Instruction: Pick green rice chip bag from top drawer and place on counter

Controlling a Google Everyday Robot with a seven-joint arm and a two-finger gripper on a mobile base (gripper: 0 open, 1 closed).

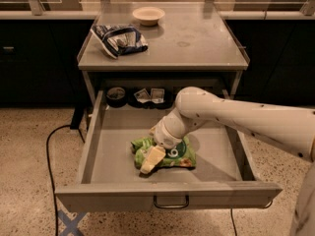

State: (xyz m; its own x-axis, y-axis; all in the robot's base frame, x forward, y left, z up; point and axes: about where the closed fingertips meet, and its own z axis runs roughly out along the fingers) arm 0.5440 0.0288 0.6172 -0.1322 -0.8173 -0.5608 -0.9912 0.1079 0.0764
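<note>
The green rice chip bag (pixel 179 156) lies crumpled on the floor of the open top drawer (pixel 162 194), a little in front of its middle. My gripper (pixel 151 160) reaches down into the drawer from the right and rests on the left part of the bag, covering it there. My white arm (pixel 236 117) crosses over the drawer's right side. The grey counter (pixel 197 43) lies above and behind the drawer.
A dark blue and white bag (pixel 118 38) lies at the counter's left and a cream bowl (pixel 148 15) at its back. A dark round item (pixel 116 95) and small packets (pixel 150 95) sit at the drawer's back. A black cable (pixel 49 146) runs over the floor at left.
</note>
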